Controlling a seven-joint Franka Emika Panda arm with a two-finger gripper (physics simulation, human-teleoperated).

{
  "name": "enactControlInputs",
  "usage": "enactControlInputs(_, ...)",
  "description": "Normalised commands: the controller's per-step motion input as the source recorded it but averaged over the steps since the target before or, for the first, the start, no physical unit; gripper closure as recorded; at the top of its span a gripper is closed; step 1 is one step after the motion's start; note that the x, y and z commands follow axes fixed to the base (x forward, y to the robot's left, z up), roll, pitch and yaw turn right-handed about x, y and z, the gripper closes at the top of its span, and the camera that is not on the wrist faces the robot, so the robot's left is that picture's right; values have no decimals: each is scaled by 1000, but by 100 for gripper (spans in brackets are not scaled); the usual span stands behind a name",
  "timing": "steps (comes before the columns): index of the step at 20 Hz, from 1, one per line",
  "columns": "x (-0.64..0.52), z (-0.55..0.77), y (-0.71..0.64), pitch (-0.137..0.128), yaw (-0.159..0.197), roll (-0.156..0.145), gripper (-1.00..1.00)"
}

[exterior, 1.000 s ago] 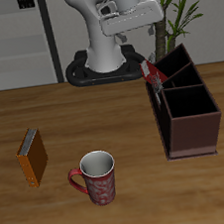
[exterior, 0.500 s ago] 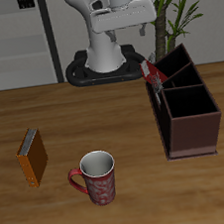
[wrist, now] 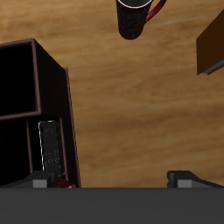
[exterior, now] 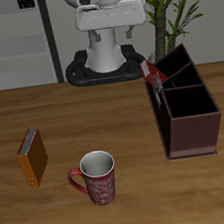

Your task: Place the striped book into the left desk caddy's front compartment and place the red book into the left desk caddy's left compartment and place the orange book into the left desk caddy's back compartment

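- Nearest the front edge of the brown wooden surface (exterior: 127, 207): a red patterned mug (exterior: 96, 177) with a pale inside, standing upright; seen from above in the wrist view as a dark round mouth (wrist: 136, 17).
- Just beside the mug, slightly farther back: the small thick orange book (exterior: 32, 157) with greyish page edges, standing on edge on the bare wood, well apart from the organiser; one corner of it visible in the wrist view (wrist: 213, 45).
- Across the surface from the orange book: the dark maroon-brown left desk caddy (exterior: 185, 100), a box with tall thin walls and several compartments, standing upright.
- In the wrist view, a thin striped book (wrist: 51, 150) with a dark, pale-banded cover, upright in a narrow slot along the caddy's side wall (wrist: 54, 96).
- At the caddy's far corner: a sliver of the dark red book (exterior: 151, 72); in the wrist view a bit of red (wrist: 64, 184) next to the striped book; cannot tell exactly which compartment.
- High above, well clear of everything on the surface: the hand (wrist: 112, 179), with finger tips (wrist: 38, 181) set wide and holding nothing.
- Farthest back: the white arm (exterior: 107, 25) and a green potted plant (exterior: 172, 1).
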Motion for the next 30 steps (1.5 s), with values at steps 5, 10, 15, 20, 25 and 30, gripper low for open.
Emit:
enactControlInputs(5,509,76,-407,27,24,-82,-100)
enactControlInputs(10,448,11,-397,33,-5,-32,-100)
enactControlInputs(15,402,-31,-324,32,6,-22,-100)
enactControlInputs(20,424,-26,-349,57,-49,-37,-100)
enactControlInputs(25,436,-156,-374,110,33,66,-100)
enactControlInputs(30,275,-24,-547,77,38,87,-100)
